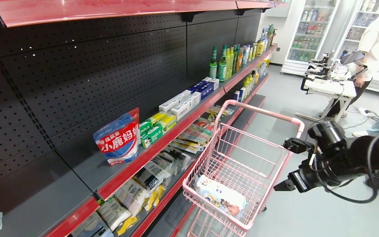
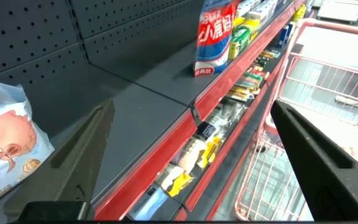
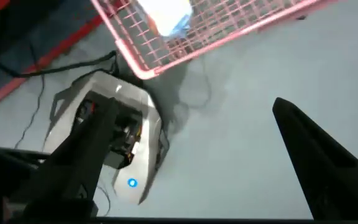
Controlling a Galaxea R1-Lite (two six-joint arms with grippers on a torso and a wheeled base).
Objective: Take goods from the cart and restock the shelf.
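One shelved pack (image 2: 5, 149), one carted pack (image 1: 219, 196).

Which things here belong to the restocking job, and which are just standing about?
Job in hand:
pink cart
white pack in the cart
shelf
similar pack on the shelf
left gripper, open
right gripper, open

Standing about:
toothpaste boxes
green bottles
drinks fridge
white table

Right hand points steeply down; right gripper (image 1: 285, 164) gapes wide, empty; left gripper (image 2: 191, 112) gapes equally wide, empty.
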